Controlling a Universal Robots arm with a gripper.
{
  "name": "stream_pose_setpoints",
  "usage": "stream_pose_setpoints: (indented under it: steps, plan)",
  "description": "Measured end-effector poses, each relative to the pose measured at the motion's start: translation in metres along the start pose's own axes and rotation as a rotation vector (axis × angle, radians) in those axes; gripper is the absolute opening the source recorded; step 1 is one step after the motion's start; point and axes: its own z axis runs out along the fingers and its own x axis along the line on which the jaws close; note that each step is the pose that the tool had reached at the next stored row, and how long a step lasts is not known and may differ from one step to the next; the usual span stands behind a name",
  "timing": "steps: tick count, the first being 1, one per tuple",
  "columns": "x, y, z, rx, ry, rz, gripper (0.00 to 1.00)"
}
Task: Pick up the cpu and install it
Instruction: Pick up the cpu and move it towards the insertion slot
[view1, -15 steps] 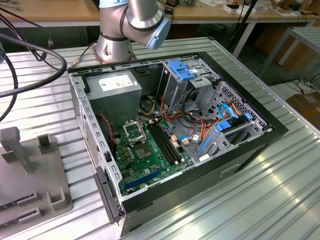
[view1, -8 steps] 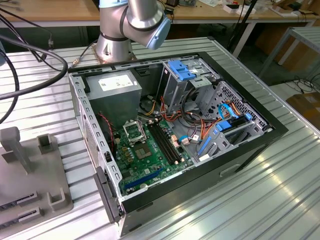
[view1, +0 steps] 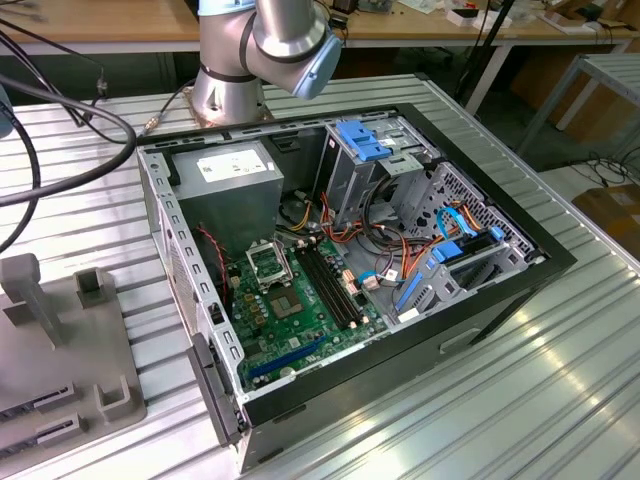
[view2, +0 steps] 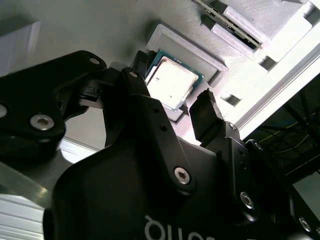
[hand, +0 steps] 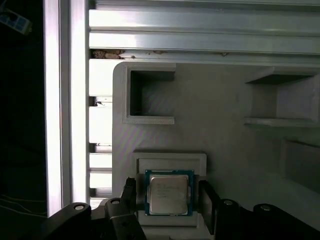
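The cpu (hand: 169, 194) is a small square chip with a silver-grey top and a green rim, lying flat in a raised square seat of a grey printed holder (hand: 210, 105). In both wrist views my gripper (hand: 168, 198) is open and straddles it, one black finger (hand: 129, 194) on each side with a narrow gap to the chip's edges. The second wrist view shows the cpu (view2: 172, 82) between the same fingertips (view2: 205, 105), with the gripper (view2: 174, 86) low over it. In the exterior view the silver-framed socket (view1: 268, 263) sits on the green motherboard (view1: 300, 320) inside the open computer case (view1: 500, 260).
The arm's base (view1: 230, 90) stands behind the case on a ribbed aluminium table (view1: 560, 400). A grey fixture (view1: 60, 350) with upright posts is at the exterior view's left. Cables, blue drive brackets (view1: 365, 140) and a power supply (view1: 225, 175) crowd the case.
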Motion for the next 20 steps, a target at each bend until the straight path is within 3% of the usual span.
stream_pose_setpoints:
  steps: [20]
  plan:
    - [0.0,0.0015,0.0022,0.0001,0.0,-0.001,0.62]
